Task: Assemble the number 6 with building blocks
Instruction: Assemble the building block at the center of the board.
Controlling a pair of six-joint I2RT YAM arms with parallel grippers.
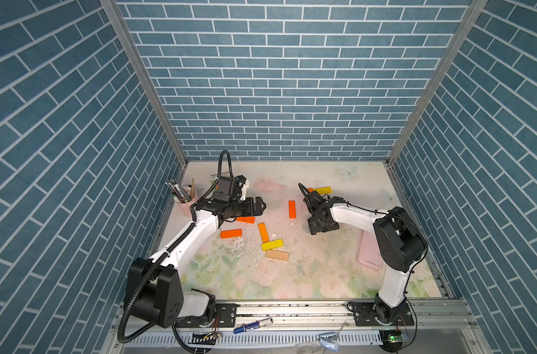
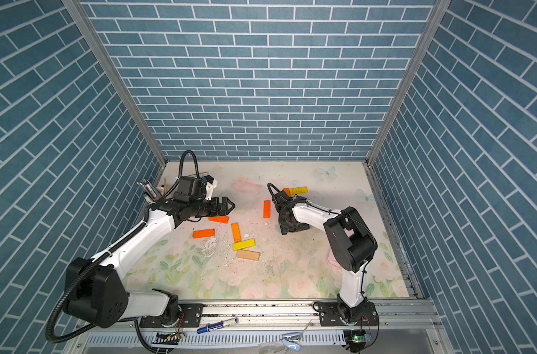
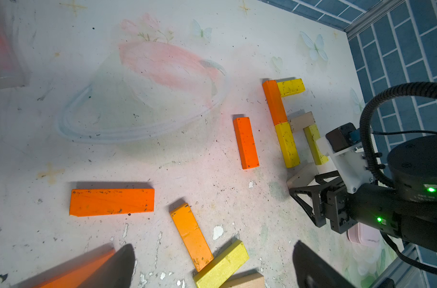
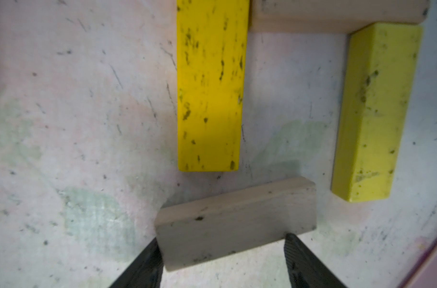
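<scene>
The partial number 6 shows in the left wrist view: an orange bar (image 3: 274,102), a yellow bar (image 3: 291,87) at its top, a yellow bar (image 3: 287,144) below, a tan bar (image 3: 302,121) and another yellow bar (image 3: 314,147). My right gripper (image 4: 221,239) is low at its open bottom side. Its fingers stand apart at a tilted tan block (image 4: 235,219), one against the block's end and one at its near edge. In both top views my right arm hides most of the figure. My left gripper (image 1: 259,207) hangs open and empty over the loose blocks (image 1: 263,232).
Loose bars: orange (image 1: 292,209) mid-table, three more orange (image 1: 231,233), a yellow (image 1: 272,244) and a tan (image 1: 277,255). A pink tray (image 1: 368,254) lies under my right arm. A pen cup (image 1: 184,199) stands at the left wall.
</scene>
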